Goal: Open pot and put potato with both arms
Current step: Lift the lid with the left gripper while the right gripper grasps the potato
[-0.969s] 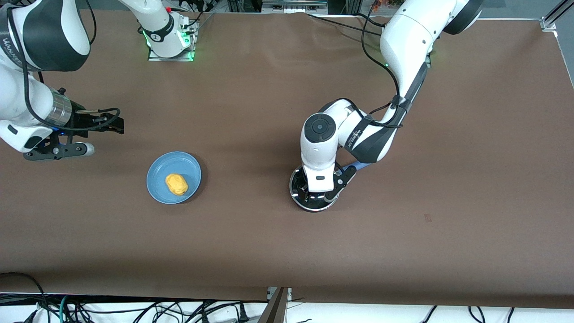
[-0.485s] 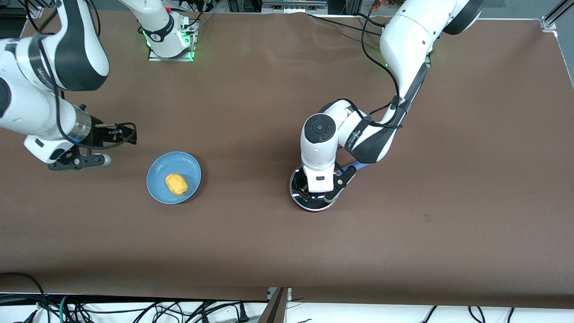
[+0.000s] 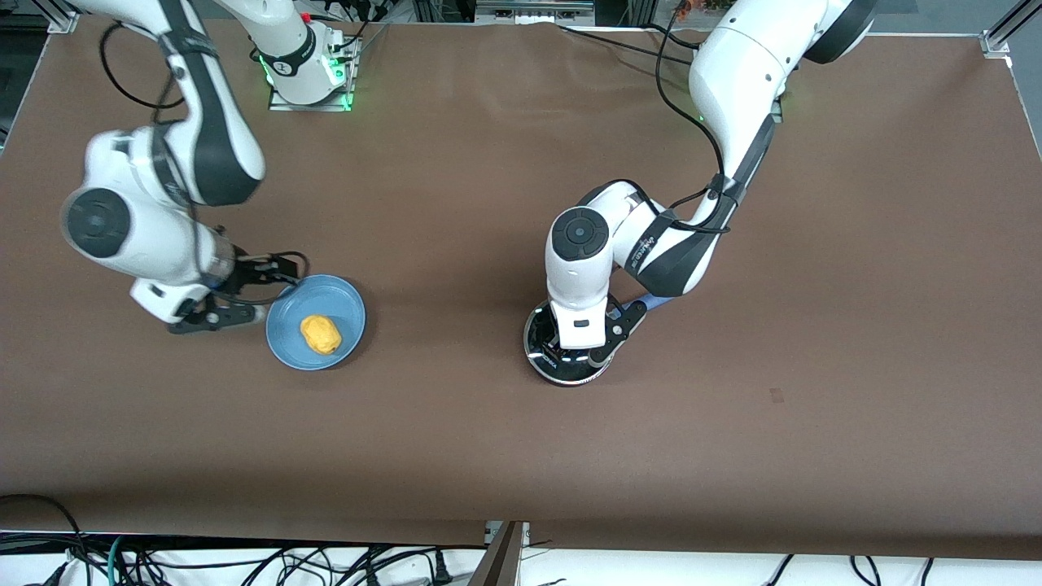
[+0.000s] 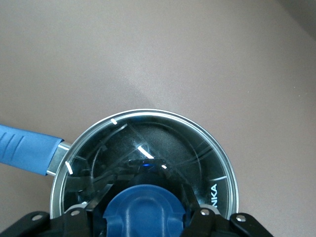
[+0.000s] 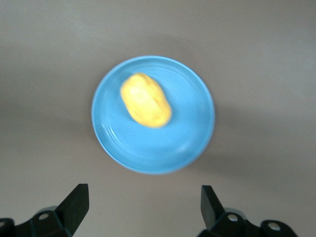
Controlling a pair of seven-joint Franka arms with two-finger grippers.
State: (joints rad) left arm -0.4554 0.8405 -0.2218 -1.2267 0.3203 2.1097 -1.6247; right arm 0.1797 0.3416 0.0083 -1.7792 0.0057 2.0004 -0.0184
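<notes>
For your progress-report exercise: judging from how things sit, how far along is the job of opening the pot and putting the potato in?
Done: nothing yet; the lid sits on the pot.
In hand: the left gripper brackets the lid's knob; the right gripper, fingers open, hangs beside the plate.
Left: lift the lid, grasp the potato, place it inside.

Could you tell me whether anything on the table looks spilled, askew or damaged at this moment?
Nothing stands out: the lid sits squarely on the pot, and the potato lies whole on the plate.
</notes>
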